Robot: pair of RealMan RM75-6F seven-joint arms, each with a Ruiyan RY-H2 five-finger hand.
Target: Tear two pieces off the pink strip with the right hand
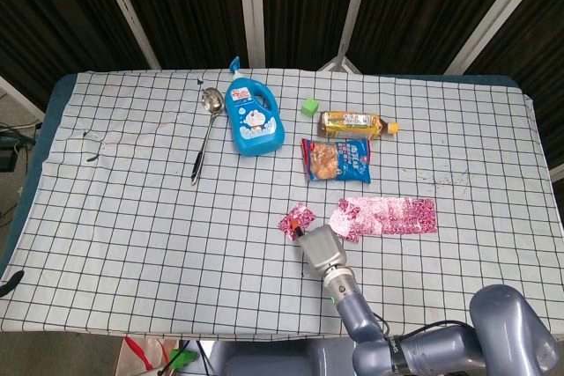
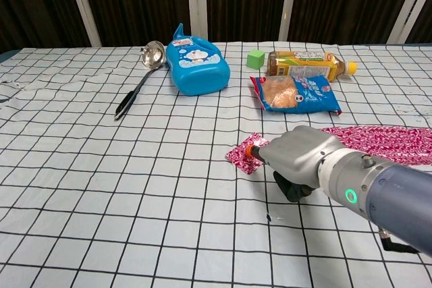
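The pink patterned strip (image 1: pixel 388 216) lies flat on the checked cloth, right of centre, and shows as the strip (image 2: pixel 378 142) in the chest view. A small torn-off pink piece (image 1: pixel 295 218) sits apart from the strip's left end, seen in the chest view as the piece (image 2: pixel 241 157). My right hand (image 1: pixel 322 248) presses a fingertip down on this piece, with the fingers of the right hand (image 2: pixel 297 162) curled in. A gap of bare cloth separates the piece from the strip. My left hand just shows at the left edge of the head view.
Behind the strip lie a blue snack bag (image 1: pixel 337 159), a tea bottle (image 1: pixel 354 124) and a green cube (image 1: pixel 309 107). A blue detergent bottle (image 1: pixel 253 120) and a metal ladle (image 1: pixel 204 128) lie further left. The table's front edge (image 1: pixel 176 332) runs some way below my hand.
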